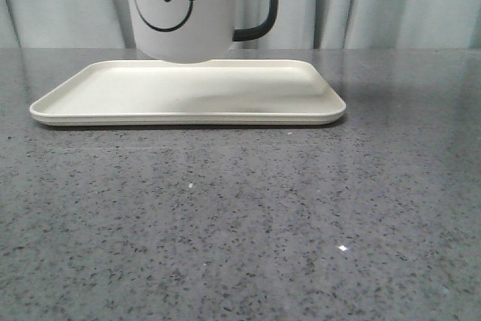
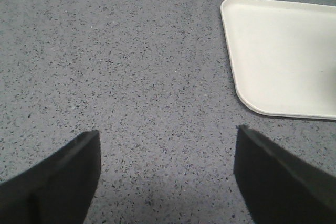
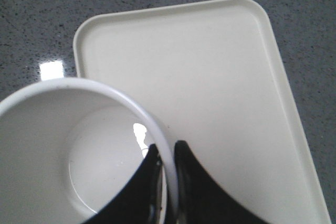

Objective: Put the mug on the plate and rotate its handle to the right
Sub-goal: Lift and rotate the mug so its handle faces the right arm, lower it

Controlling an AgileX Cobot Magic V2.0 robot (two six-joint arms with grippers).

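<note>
The white mug (image 1: 184,9) with its black smiley face hangs just above the far part of the cream plate (image 1: 188,99). Its black handle (image 1: 259,1) points right in the front view. My right gripper (image 3: 167,153) is shut on the mug's rim (image 3: 157,129), one finger inside the mug and one outside, with the plate (image 3: 210,93) spread below it. No gripper shows in the front view. My left gripper (image 2: 167,137) stands open over bare table, nothing between its fingers (image 2: 63,177), and a corner of the plate (image 2: 283,51) lies off to one side of it.
The plate lies on a grey speckled table (image 1: 240,223). Pale curtains (image 1: 391,1) hang behind the table's far edge. Bright light spots (image 3: 51,69) reflect on the tabletop next to the plate.
</note>
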